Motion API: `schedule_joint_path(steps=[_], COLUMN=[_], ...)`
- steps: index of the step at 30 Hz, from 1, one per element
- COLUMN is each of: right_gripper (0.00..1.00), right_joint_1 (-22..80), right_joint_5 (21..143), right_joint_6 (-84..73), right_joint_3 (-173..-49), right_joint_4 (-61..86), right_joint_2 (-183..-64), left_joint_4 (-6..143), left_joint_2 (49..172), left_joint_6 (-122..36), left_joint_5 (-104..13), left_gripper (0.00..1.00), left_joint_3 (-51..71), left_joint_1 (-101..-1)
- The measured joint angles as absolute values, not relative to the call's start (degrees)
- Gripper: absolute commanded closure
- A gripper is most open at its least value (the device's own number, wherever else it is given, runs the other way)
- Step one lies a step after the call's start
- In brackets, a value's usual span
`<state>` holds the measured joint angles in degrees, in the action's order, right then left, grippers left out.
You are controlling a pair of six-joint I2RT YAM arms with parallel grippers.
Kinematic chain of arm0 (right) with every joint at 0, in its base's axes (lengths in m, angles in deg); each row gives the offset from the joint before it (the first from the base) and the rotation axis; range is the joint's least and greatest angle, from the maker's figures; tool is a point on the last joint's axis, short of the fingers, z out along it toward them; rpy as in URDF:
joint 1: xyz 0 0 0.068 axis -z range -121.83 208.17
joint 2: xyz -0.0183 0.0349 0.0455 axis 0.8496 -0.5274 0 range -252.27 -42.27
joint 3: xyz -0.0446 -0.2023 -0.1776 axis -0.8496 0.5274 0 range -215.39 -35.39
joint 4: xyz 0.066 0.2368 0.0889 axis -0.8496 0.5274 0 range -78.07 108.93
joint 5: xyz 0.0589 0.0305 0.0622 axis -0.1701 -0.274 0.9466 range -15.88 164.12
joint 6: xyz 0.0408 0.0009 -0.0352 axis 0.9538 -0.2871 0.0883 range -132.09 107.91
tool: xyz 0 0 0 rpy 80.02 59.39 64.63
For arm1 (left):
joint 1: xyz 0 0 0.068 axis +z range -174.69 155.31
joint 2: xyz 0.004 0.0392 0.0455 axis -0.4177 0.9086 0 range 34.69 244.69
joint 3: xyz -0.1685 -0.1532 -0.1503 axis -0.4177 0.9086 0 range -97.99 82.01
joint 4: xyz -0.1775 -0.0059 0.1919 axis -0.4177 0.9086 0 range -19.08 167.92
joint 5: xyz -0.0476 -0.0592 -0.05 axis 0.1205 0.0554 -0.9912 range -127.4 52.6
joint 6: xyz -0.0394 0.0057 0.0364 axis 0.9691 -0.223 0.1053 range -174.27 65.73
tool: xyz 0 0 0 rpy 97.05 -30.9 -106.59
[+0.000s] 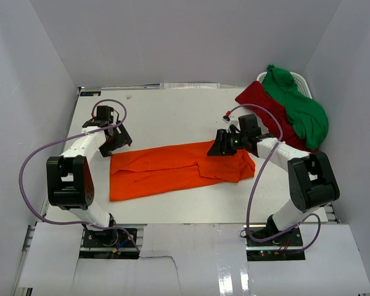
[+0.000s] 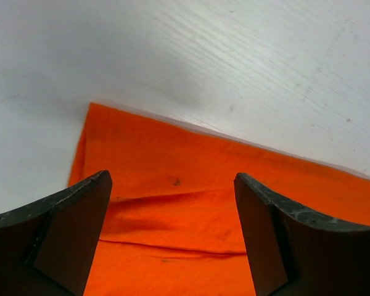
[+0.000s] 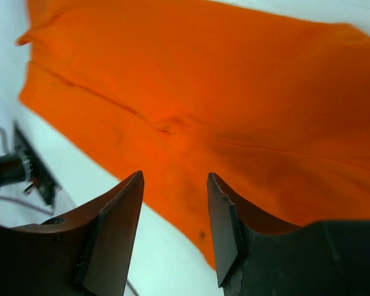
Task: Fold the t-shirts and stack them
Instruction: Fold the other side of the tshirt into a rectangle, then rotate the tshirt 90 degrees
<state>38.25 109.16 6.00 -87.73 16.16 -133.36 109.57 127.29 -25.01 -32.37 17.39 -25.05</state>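
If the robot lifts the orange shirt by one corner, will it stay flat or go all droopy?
Probably droopy: the orange shirt lies in soft wrinkles and folded layers, so it would likely sag from wherever it's pinched. Pushed, it would likely bunch up rather than slide whole. It looks thin, so probably light.

I see the orange t-shirt (image 1: 179, 169) folded lengthwise into a long, slightly wrinkled band, lying flat across the middle of the table (image 1: 172, 117). At the far right corner the dark red t-shirt (image 1: 256, 102) lies crumpled, with the green t-shirt (image 1: 302, 114) bunched on top of it
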Motion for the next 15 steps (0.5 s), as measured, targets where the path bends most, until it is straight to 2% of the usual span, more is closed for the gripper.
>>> schedule_joint_path(steps=[1, 4, 5, 7, 12, 15], right_gripper=[0.51, 0.73, 0.92, 0.92, 0.92, 0.92], right_joint_1=[38.51, 39.02, 39.10, 39.08, 39.04, 39.02], right_joint_5=[107.09, 101.12, 99.15, 96.05, 91.53, 88.86], right_joint_6=[5.67, 4.86, 4.36, 3.13, 0.95, 0.84], right_joint_3=[-87.29, -86.59, -86.59, -86.59, -85.45, -85.30], right_joint_4=[16.19, 16.89, 17.41, 18.81, 20.16, 21.85], right_joint_2=[-133.53, -133.38, -133.36, -133.12, -129.88, -128.18], left_joint_4=[109.64, 110.07, 110.42, 110.64, 111.19, 111.17], left_joint_2=[127.44, 128.54, 129.17, 130.00, 130.04, 129.85], left_joint_6=[-25.14, -26.06, -26.45, -27.11, -27.87, -28.49], left_joint_5=[-32.54, -32.37, -31.73, -30.53, -30.16, -29.85], left_gripper=[0.09, 0.13, 0.17, 0.19, 0.35, 0.37], left_joint_3=[16.89, 14.57, 13.28, 11.71, 11.75, 12.95], left_joint_1=[-25.71, -28.42, -29.95, -32.92, -36.70, -36.28])
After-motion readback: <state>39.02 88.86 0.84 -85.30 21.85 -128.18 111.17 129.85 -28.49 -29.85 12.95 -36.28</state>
